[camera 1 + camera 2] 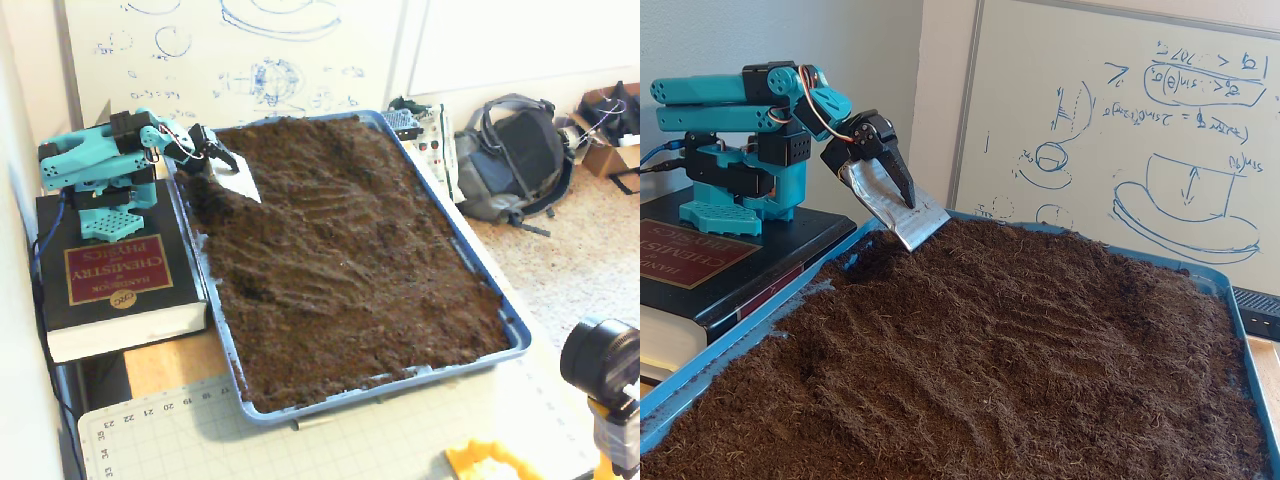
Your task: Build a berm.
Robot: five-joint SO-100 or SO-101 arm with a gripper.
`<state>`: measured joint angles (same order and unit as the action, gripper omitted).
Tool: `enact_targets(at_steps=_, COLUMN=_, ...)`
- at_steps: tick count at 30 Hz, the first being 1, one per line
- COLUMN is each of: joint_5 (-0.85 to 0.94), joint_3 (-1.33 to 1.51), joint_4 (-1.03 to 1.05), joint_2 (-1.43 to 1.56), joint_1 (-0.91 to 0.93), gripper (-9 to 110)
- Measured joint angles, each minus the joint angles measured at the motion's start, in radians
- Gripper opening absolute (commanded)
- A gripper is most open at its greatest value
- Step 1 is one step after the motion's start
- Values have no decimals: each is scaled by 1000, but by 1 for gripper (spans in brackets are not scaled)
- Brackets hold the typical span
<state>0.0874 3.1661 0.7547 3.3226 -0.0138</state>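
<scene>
A blue tray (515,335) is filled with dark brown loose soil (340,260), raked into shallow furrows. No distinct raised berm stands out in either fixed view; the surface is only gently uneven (1020,330). My teal arm stands on a book at the tray's far left corner. My gripper (232,163) has black fingers (902,178) shut on a flat silver blade (902,215). The blade's lower edge (245,186) is just above the soil at that corner.
The arm's base sits on a thick black and red book (115,280) left of the tray. A whiteboard (1120,120) stands behind. A grey backpack (515,155) lies to the right. A camera (605,365) and a cutting mat (330,445) are in front.
</scene>
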Motion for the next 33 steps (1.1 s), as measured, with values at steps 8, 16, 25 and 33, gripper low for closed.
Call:
enact_targets(at_steps=8, joint_5=0, joint_3=-107, joint_4=0, joint_2=-225, joint_1=0, gripper=1)
enact_targets(at_steps=16, joint_5=0, joint_3=-423, joint_4=75, joint_2=-495, joint_1=-38, gripper=1)
enact_targets(at_steps=25, joint_5=-17, joint_3=-696, joint_4=445, joint_2=-784, joint_1=-94, gripper=1)
enact_targets(at_steps=33, joint_5=-17, joint_3=-739, joint_4=502, joint_2=-1085, joint_1=-95, gripper=1)
